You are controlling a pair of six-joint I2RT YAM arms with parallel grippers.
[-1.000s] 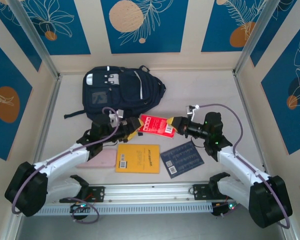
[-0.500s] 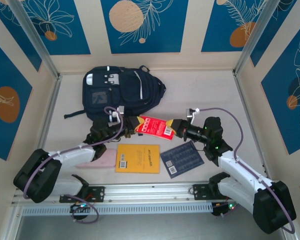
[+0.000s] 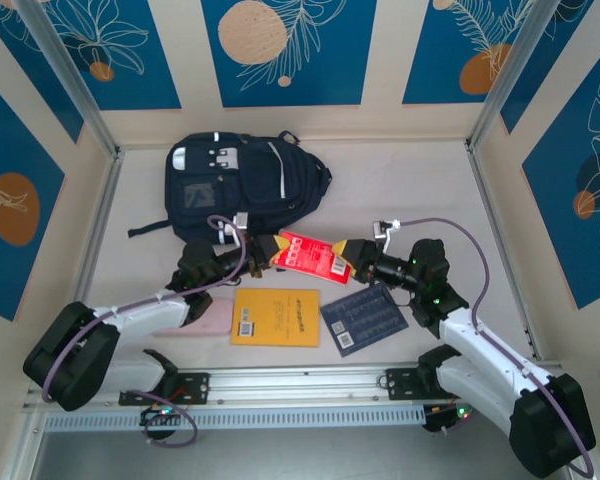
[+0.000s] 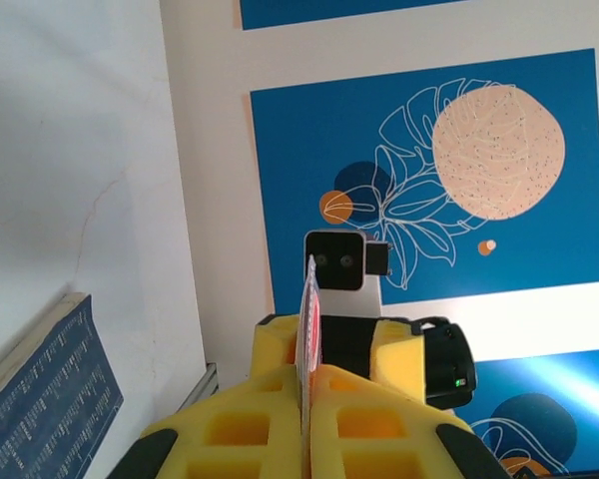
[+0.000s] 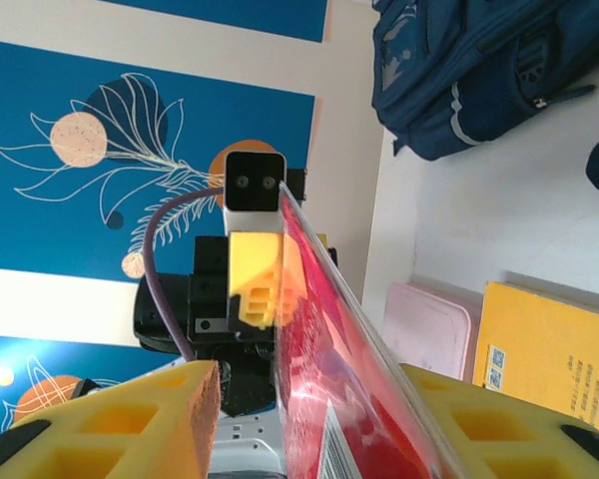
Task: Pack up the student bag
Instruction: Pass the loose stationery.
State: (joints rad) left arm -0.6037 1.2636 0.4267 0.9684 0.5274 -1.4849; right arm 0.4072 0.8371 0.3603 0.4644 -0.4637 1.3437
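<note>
I see my left gripper (image 3: 264,253) clamped on the left end of the red book (image 3: 310,252), my right gripper (image 3: 349,258) parted around its right end, just near of the bag (image 3: 242,182).

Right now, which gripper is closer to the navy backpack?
Left. The left gripper sits right beside the student bag; the right gripper is farther off, at the far end of the red book.
</note>
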